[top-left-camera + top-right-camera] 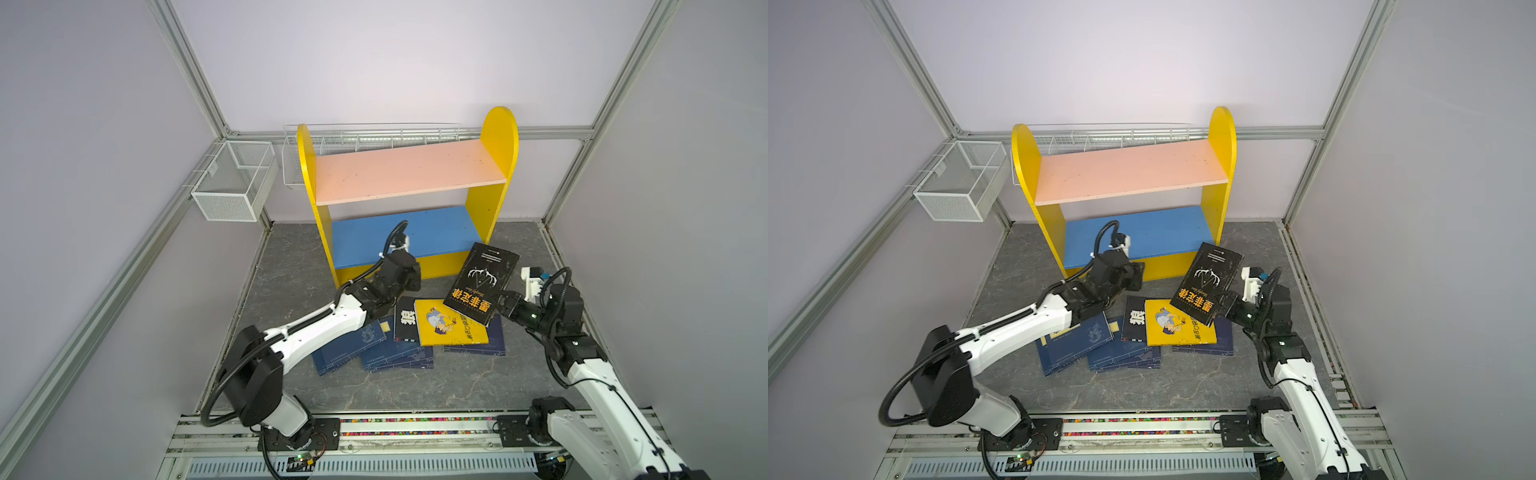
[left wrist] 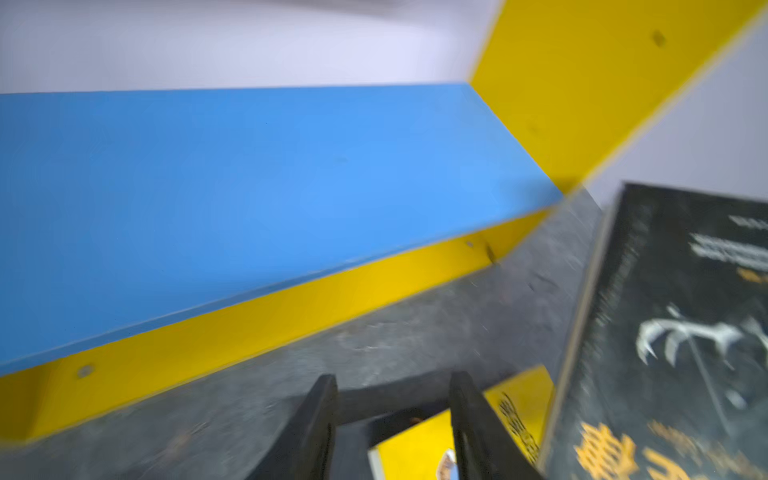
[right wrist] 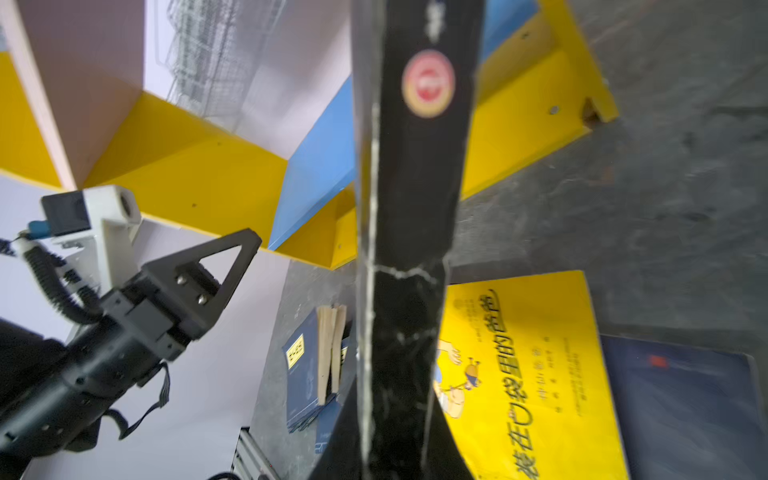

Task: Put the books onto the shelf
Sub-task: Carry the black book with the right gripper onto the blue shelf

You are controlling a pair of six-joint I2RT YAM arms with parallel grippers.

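- Black book (image 1: 482,286), gold lettering, tilts up off the pile (image 1: 374,353) on the table (image 1: 415,386), just before the shelf (image 1: 409,174).
- My right jaws clamp its near edge.
- My left jaws stand part open, empty, near the blue board (image 2: 249,187).

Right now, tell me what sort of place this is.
Probably a robot test cell, not a home: silver aluminium frame posts around plain lilac panels, two white-and-black robot arms bolted to a front rail, and a small yellow-sided shelf as a prop.
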